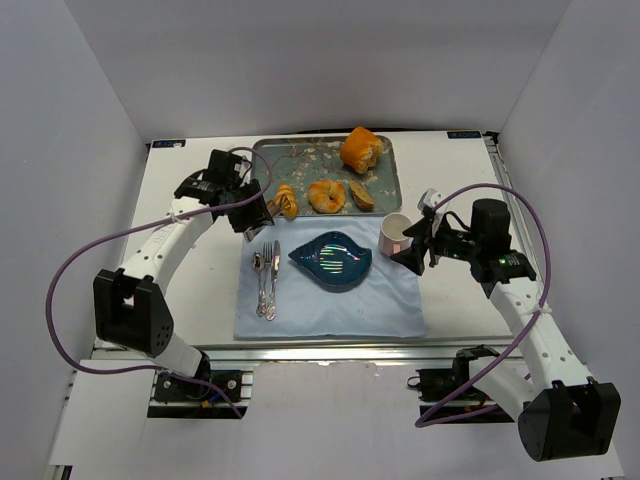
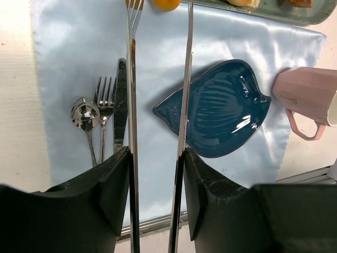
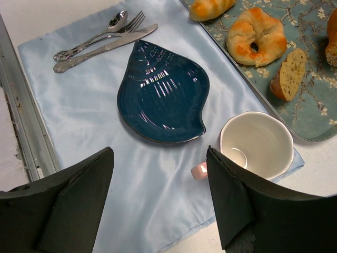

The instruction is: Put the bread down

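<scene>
1. The left end effector [image 2: 157,158] is partly closed on a pair of long silver metal tongs [image 2: 131,95], with one blade against each finger.
2. The tong tips sit on either side of a small golden bread roll [image 2: 166,4] at the near-left corner of the grey-green floral tray [image 1: 300,158]. I cannot tell whether they pinch it.
3. Under the tongs lies a pale blue cloth [image 2: 68,52] on the desk. It carries a dark blue shell-shaped plate [image 2: 221,110] and a silver cutlery set [image 2: 105,103].
4. The right end effector [image 3: 159,158] stands open and empty, near a pink mug [image 3: 256,142].
</scene>
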Robot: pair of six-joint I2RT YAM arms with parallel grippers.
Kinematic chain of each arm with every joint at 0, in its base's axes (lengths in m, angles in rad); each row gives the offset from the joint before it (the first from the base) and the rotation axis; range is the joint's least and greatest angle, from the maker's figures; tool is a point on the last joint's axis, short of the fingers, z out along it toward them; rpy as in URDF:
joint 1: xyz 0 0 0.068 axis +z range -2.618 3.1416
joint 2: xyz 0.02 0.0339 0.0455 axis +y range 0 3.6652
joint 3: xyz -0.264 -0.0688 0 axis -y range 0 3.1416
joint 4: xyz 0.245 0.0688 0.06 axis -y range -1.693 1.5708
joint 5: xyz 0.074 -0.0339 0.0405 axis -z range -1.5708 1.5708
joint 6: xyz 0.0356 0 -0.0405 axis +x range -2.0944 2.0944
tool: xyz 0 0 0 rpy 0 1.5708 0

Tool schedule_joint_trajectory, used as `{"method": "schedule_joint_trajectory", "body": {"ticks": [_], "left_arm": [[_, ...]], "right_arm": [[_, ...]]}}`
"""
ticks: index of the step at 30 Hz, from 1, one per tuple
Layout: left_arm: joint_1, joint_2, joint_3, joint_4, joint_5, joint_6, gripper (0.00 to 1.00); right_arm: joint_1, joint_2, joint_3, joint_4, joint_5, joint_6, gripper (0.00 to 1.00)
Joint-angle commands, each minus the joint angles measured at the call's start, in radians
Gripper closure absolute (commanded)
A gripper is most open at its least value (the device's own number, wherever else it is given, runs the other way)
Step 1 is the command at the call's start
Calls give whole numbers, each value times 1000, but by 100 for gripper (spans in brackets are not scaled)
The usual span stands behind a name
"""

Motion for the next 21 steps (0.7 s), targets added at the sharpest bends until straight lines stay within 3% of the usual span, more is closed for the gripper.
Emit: {"method": "schedule_joint_trajectory", "body": {"ticks": [1,21], "left_arm": [[-6,21,54,-6,-17,28,47],[-7,81,55,31,23,28,47]], "right_arm": [[-9,-13,-2,36,-19,7,24],[-15,-15,-5,32,-19,6,24]]}}
